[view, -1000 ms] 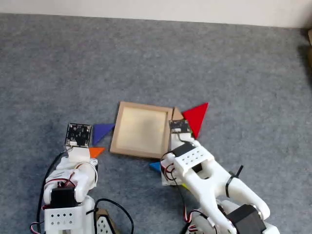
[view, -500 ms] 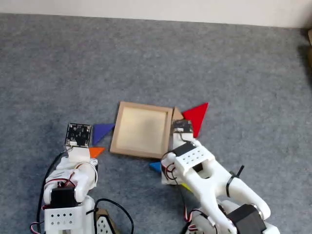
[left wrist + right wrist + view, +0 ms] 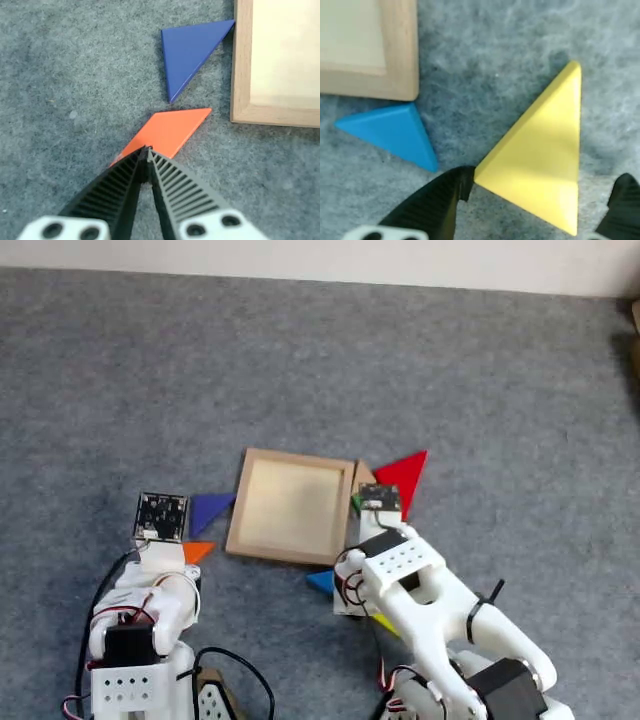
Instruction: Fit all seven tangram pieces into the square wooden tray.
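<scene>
The square wooden tray (image 3: 290, 505) is lying empty on the grey felt-like counter (image 3: 480, 390), with wide open ground lying beyond its far rim and out to either side. Its near and side edges are crowded. The dark blue triangle (image 3: 192, 52) is pointing one tip at the tray's side rim, touching it or nearly so. The orange parallelogram (image 3: 167, 132) is sitting just beside the tray's near corner with a narrow strip of counter between them. At the opposite near corner the light blue triangle (image 3: 395, 132) is all but touching the rim, and the yellow triangle (image 3: 542, 160) is lying near it, apart from the tray. The red triangle (image 3: 404, 480) is resting by the tray's other side rim, with a pale tan piece (image 3: 364, 475) wedged between the two.

The left arm's fingers (image 3: 125, 185) are pressing together, gripping nothing, their tips sitting at the orange parallelogram's edge. The right arm's fingers (image 3: 435, 200) are spreading wide, straddling the yellow triangle without clamping it.

Compared with a second ago, the right arm (image 3: 420, 590) is sitting slightly farther from the tray, uncovering more of the light blue triangle and a green sliver (image 3: 355, 502). The left arm (image 3: 150, 590) is staying put.
</scene>
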